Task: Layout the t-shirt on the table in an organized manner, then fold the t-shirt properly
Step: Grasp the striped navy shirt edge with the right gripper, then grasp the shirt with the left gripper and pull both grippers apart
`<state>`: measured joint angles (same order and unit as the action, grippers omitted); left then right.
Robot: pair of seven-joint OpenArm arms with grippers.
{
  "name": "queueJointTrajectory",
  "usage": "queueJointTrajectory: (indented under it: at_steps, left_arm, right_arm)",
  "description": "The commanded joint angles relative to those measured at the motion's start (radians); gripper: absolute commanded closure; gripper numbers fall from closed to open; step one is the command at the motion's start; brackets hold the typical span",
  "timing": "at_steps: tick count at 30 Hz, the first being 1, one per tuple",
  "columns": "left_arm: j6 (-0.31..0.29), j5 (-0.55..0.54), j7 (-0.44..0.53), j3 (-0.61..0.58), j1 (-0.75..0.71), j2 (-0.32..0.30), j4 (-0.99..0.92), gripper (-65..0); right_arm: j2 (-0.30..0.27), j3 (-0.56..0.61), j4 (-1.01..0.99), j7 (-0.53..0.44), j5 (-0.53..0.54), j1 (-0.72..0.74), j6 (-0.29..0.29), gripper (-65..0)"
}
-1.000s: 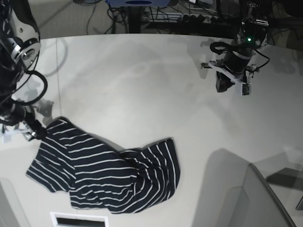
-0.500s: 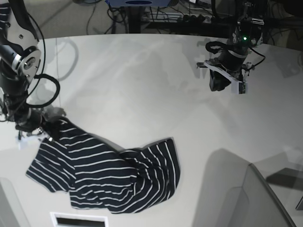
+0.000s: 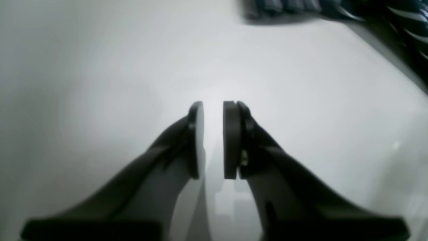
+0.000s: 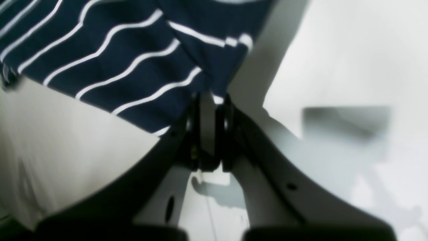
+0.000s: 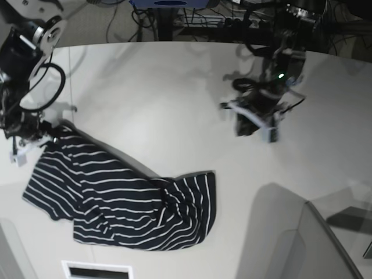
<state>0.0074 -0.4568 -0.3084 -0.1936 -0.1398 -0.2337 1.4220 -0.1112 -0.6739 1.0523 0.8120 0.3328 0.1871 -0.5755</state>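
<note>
A dark navy, almost black short-sleeved t-shirt with thin white stripes (image 5: 119,200) lies crumpled on the near left part of a large, smooth, off-white table with a curved edge (image 5: 174,99). Judging from this, the task is at its very beginning: the shirt is not yet spread flat, with folds bunched near its middle and right side, so both the laying out and all the folding remain to be done. Its long axis runs roughly from the upper left, where a corner is lifted, down toward the lower right, near the front edge of the table. Which end is the neck and which the hem cannot be told from these views. At the left of the base view, the black right gripper (image 4: 210,103) has its jaws pinched together on that upper-left corner of the fabric, and the wrist view shows striped cloth caught right at the fingertips. The black left gripper (image 3: 213,134) hovers over bare table well apart from the shirt, toward the far right; its two flat pads stand narrowly parted with only a slim gap between them, holding nothing. A blurred edge of the striped fabric shows at the top right of its wrist view.
</note>
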Motion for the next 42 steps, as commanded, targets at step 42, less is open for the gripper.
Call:
queueJointTrajectory:
  at_steps: [42]
  left_arm:
    - [-0.056,0.138,0.565,-0.34,0.589,-0.069,-1.176,-10.4]
  right_arm:
    - [-0.034,0.07,0.434,0.042,0.016,-0.127,-0.01,-0.6]
